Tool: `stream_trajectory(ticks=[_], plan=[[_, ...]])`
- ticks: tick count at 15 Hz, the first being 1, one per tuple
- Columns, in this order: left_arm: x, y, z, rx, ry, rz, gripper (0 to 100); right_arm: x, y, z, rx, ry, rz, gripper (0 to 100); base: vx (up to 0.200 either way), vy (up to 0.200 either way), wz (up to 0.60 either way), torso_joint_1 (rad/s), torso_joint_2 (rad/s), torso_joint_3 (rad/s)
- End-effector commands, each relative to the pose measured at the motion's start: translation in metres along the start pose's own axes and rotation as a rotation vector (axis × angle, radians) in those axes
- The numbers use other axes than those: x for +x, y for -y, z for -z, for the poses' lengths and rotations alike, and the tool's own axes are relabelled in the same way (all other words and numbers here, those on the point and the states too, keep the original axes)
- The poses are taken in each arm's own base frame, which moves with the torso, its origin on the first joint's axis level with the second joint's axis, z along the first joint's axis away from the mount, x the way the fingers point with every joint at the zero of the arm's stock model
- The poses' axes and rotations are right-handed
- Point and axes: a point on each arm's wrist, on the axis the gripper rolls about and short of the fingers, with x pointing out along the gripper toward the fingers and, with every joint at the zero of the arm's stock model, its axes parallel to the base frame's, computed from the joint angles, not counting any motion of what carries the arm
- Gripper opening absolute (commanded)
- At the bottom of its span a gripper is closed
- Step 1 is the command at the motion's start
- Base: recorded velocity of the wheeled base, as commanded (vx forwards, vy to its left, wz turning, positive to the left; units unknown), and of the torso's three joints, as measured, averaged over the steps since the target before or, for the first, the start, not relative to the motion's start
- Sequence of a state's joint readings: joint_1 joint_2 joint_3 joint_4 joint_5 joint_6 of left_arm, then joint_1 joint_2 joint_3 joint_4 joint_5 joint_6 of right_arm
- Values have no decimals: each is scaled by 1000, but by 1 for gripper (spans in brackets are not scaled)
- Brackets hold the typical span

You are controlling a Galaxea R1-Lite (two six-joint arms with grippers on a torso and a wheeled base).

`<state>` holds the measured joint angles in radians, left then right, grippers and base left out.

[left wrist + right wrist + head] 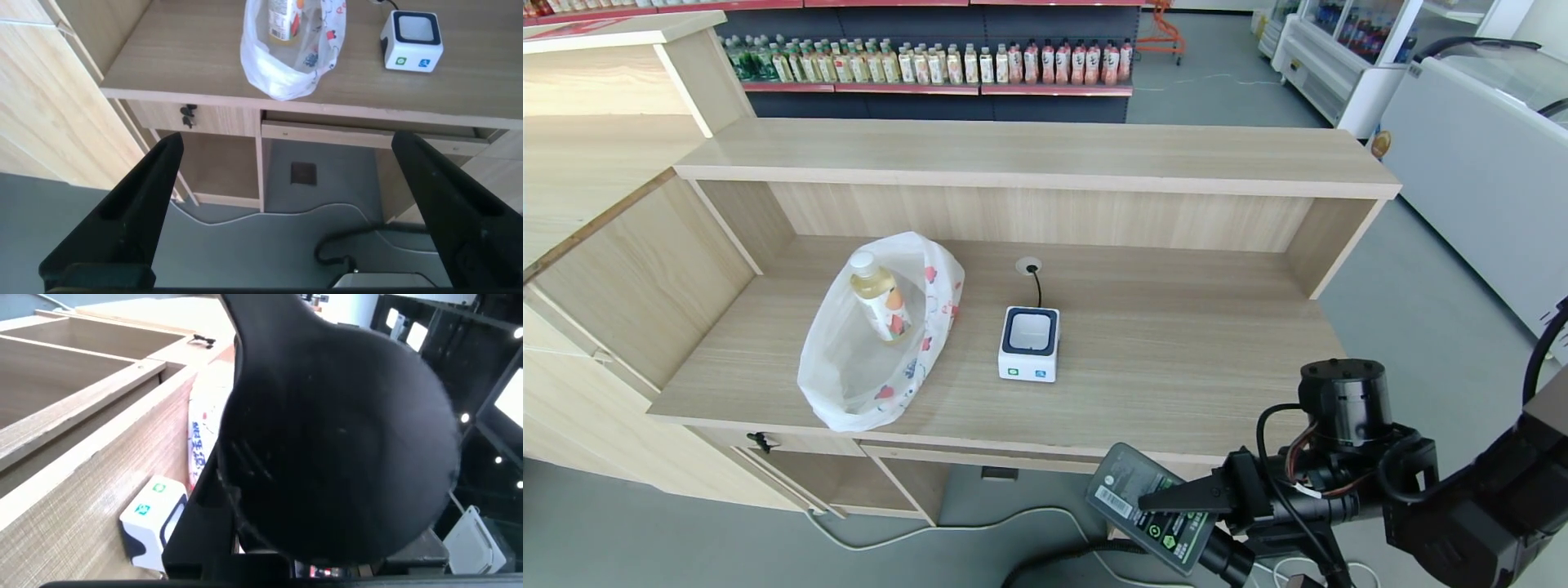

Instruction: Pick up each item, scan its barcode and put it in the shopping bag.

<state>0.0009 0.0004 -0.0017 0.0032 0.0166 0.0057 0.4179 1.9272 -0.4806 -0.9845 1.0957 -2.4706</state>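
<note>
I read this as a small shop, seen from the checkout side. Evidence:
- Red-edged shelving (907, 87) holds rows of bottled drinks (931, 64).
- A chest freezer (1470, 155) and a glass-fronted cooler (1347, 37) line the aisle.
- A wooden till counter (1176, 351) carries a barcode scanner (1029, 343) and a shopping bag (833, 384).

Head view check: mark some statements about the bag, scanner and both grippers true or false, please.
1. A bottle is in the shopping bag. True.
2. The scanner lies inside the bag. False: it sits on the counter beside the bag, apart from it.
3. The right gripper holds a flat dark pack. True.
4. The left gripper is shut on a bottle. False: it is open and empty, above counter level.
</note>
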Motion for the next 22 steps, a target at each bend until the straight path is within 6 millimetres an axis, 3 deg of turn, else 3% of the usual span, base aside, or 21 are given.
stream_trajectory(ticks=[1, 10, 12, 16, 18, 19, 20, 22], plan=[[0, 0, 0, 0, 0, -1, 100, 0, 0, 0, -1, 0, 1, 0, 0, 0, 0, 0, 0, 0], [0, 0, 0, 0, 0, -1, 100, -6, 2, -1, 0, -13, -3, 0, 0, 0, 0, 0, 0, 0], [0, 0, 0, 0, 0, -1, 100, -7, 10, 1, -17, -18, 7, 0, 0, 0, 0, 0, 0, 0], [0, 0, 0, 0, 0, -1, 100, -47, 86, 3, 126, -145, 44, 0, 0, 0, 0, 0, 0, 0], [0, 0, 0, 0, 0, -1, 100, -73, 93, 7, 253, -303, 8, 0, 0, 0, 0, 0, 0, 0], [0, 0, 0, 0, 0, -1, 100, -99, 109, 12, 323, -498, 12, 0, 0, 0, 0, 0, 0, 0], [0, 0, 0, 0, 0, -1, 100, -114, 109, 8, 386, -616, 5, 0, 0, 0, 0, 0, 0, 0], [0, 0, 0, 0, 0, -1, 100, -117, 105, 4, 617, -638, 61, 0, 0, 0, 0, 0, 0, 0]])
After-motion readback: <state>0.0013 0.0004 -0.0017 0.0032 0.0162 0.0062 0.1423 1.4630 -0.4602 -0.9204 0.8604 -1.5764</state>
